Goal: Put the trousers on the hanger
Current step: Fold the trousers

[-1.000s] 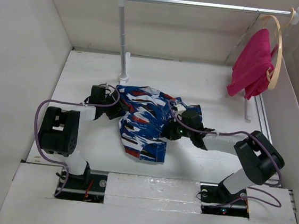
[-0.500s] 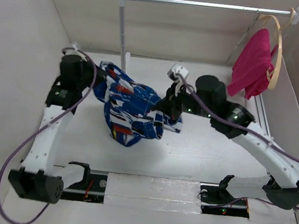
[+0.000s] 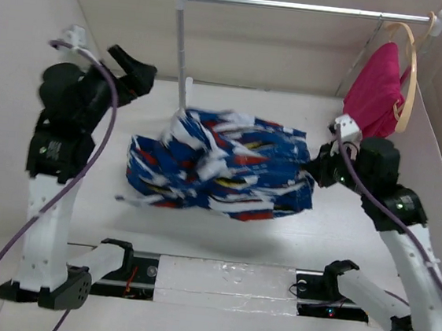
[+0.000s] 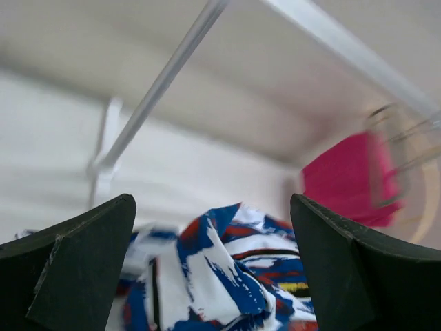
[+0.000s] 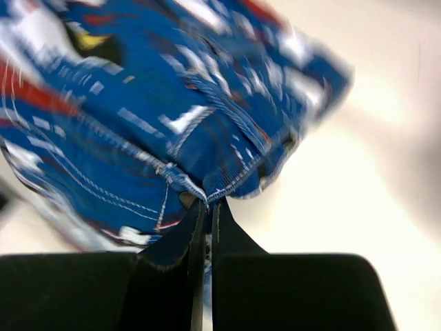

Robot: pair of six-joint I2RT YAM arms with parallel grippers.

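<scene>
Since half a second ago the left gripper (image 3: 138,74) has let the trousers (image 3: 220,169) go and lifted to the upper left of the overhead view. The right gripper (image 5: 205,205) has swung from the middle to the right, pulling the cloth out wide.

The left claw now stands wide open with nothing in it. In its wrist view both fingers (image 4: 76,269) frame bare air, with the trousers lower down beyond them and well apart from the tips. The right claw is pinched tight. Its wrist view shows the two tips pressed together on a stitched edge of the trousers, with cloth bunching away above them.

The trousers are a blurred, crumpled band of blue, white, red and black. They spread across the middle of the table (image 3: 289,117), from left of centre to the right claw at their right end. Whether they touch the table cannot be told through the blur.

The rack (image 3: 301,7) stands at the back, with its left post just behind the top edge of the trousers. A pink garment (image 3: 375,91) hangs on a wooden hanger (image 3: 409,75) at the upper right. The hanger (image 3: 358,61) shows as a tan loop curving around the right side of the garment, well away from both claws and above the trousers' right end.
</scene>
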